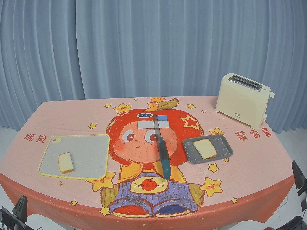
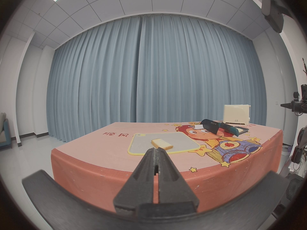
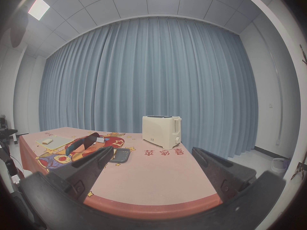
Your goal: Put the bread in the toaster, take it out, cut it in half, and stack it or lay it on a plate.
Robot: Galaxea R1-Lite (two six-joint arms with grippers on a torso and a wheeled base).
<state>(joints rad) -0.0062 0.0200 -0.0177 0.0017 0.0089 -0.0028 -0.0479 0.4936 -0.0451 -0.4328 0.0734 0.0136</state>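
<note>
A half piece of bread (image 1: 66, 163) lies on the grey cutting board (image 1: 86, 150) at the table's left. Another bread piece (image 1: 205, 148) rests on the dark grey plate (image 1: 220, 142), right of centre. The cream toaster (image 1: 243, 99) stands at the back right, its slots bare. A blue-handled knife (image 1: 162, 147) lies in the middle, its blade propped on a white block (image 1: 145, 124). My left gripper (image 2: 156, 150) hangs shut off the table's front left corner. Off the front right corner, my right gripper (image 3: 153, 152) stands open and holds nothing.
A crumb (image 1: 59, 183) lies near the front left edge, beside the cutting board. The pink cartoon tablecloth (image 1: 249, 163) covers the whole table. A blue curtain (image 1: 153, 39) hangs behind it. Bare cloth stretches between the plate and the front edge.
</note>
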